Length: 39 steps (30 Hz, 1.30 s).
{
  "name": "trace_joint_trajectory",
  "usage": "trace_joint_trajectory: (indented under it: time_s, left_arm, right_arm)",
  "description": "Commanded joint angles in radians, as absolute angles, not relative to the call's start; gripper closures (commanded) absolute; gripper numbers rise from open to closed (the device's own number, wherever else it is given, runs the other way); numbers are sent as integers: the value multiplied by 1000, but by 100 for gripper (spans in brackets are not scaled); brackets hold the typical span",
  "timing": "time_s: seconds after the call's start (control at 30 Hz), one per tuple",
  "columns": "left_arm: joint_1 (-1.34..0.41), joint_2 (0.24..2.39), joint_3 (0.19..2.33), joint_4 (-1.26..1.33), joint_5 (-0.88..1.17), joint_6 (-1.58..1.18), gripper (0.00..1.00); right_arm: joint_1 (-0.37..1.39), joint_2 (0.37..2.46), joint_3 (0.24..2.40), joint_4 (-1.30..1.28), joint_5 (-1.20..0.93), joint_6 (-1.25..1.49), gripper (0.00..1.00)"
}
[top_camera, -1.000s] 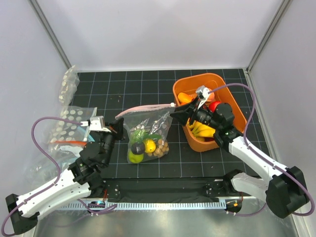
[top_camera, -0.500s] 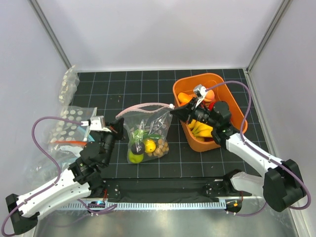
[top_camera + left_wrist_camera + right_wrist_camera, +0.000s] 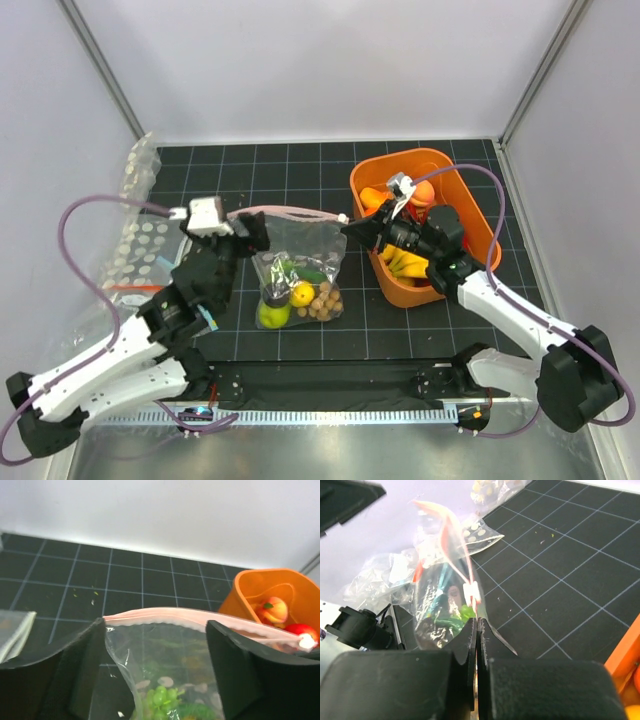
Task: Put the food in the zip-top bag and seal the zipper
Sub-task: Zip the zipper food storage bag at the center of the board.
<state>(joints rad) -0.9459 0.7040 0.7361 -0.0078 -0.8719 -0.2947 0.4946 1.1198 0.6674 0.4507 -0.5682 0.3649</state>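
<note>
Stretched straighter and higher than a second ago: zipper (image 3: 165, 615), rim of the zip-top bag (image 3: 300, 255) standing upright on the bench (image 3: 300, 180), food (image 3: 295, 297) at its bottom. Probably sealing next: keep the strip taut, close left gripper (image 3: 155, 630) squarely on it, press evenly along. Left gripper released, raised, astride the left end. Right gripper (image 3: 477, 625) clenched on the right corner, forearm reaching across the orange tub (image 3: 400, 158).

Orange plastic tub (image 3: 395, 157): upright on the right part of the mat.
Black grid mat (image 3: 300, 170): covers the table, ruled in pale squares.
Spare dotted bags (image 3: 140, 250): clear, heaped at the mat's left edge.
White walls (image 3: 320, 70): enclose three sides.
</note>
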Motion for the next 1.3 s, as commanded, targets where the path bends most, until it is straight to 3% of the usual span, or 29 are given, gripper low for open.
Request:
trace_joint_trajectory:
  time_s: [0.0,0.17,0.33,0.53,0.63,0.77,1.07,1.27]
  left_arm:
    - [-942,883,903,-116,-930,-194,10]
    - [-942,1100,1152,-238,-749,-46,7]
    - [-940,1170,1163,-144,-383,161,5]
    - [-844,1218,1293,-227,78,279,29]
    - [-799,1245,1340,-288,288,323,30]
    - [-758,1325,1393,-377,567,388,24]
    - [-669,1477,1563,-549,876,558,28]
    - [-640,1609,1698,-761,983,693,46]
  right_arm:
    - [500,1080,738,391,-523,360,99]
    - [500,1098,764,324,-500,380,99]
    - [500,1140,781,307,-523,391,99]
    - [499,1114,762,305,-540,385,99]
    - [500,1106,761,302,-557,382,99]
    - [499,1092,758,299,-575,376,99]
    - [500,1057,746,287,-603,336,99]
    - [503,1037,741,282,-609,331,99]
